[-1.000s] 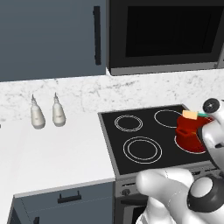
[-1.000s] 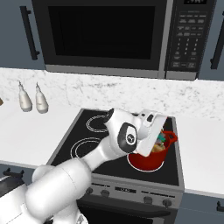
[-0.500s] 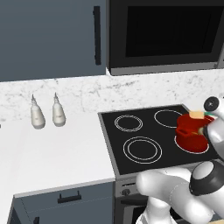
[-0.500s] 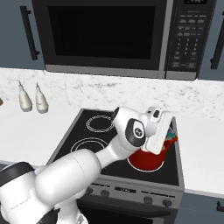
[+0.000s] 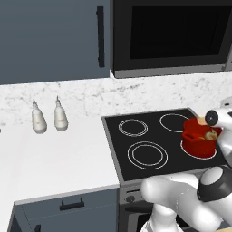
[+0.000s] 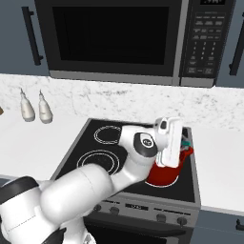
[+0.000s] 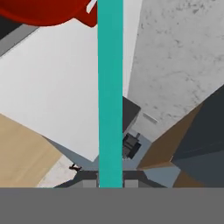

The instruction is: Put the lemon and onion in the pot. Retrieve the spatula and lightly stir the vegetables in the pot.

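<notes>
Since half a second ago the hand has swung further over the pot (image 5: 199, 141), and the orange blade seen above the rim earlier still shows in the left base view. The pot sits on the near right burner of the stove (image 5: 154, 136). Inside it a pale tan round thing shows at the right, likely the onion (image 5: 211, 135); the lemon cannot be made out. The gripper (image 7: 110, 181) is closed on the spatula (image 7: 110, 87), whose teal handle runs straight up the hand view toward the pot's red edge. In the right base view the hand hides most of the pot. Two bottles (image 5: 47, 120) stand on the counter (image 5: 54, 158), far left.
</notes>
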Motion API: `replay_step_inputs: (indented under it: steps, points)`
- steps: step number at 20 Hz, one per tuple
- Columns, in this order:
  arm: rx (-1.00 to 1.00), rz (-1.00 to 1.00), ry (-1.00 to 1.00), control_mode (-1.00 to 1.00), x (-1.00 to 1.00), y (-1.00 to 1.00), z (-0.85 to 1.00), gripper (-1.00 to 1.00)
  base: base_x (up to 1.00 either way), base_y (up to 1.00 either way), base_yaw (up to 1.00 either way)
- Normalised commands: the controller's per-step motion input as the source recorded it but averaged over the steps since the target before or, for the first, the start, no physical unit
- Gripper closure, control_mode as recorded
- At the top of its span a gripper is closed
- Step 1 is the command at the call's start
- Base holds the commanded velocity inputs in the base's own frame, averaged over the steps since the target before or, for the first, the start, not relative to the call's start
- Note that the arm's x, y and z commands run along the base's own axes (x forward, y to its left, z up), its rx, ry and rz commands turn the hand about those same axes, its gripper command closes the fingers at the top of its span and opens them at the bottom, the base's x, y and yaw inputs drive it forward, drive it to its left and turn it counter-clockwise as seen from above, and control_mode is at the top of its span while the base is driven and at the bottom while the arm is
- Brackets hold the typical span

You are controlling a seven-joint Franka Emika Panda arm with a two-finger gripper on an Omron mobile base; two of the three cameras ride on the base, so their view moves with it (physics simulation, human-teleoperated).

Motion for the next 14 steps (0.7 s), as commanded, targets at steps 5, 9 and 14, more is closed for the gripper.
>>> replay_step_inputs:
  steps: [5, 9, 14]
  points:
    - [-0.14, 0.15, 0.08, -1.0, 0.09, 0.0, 0.0, 1.0, 0.0, 0.0, 0.0]
    - [-0.1, 0.09, 0.09, -1.0, 0.03, -0.01, 0.17, 1.0, 0.0, 0.0, 0.0]
    - [-0.17, 0.03, 0.09, -1.0, 0.0, -0.12, 0.16, 1.0, 0.0, 0.0, 0.0]
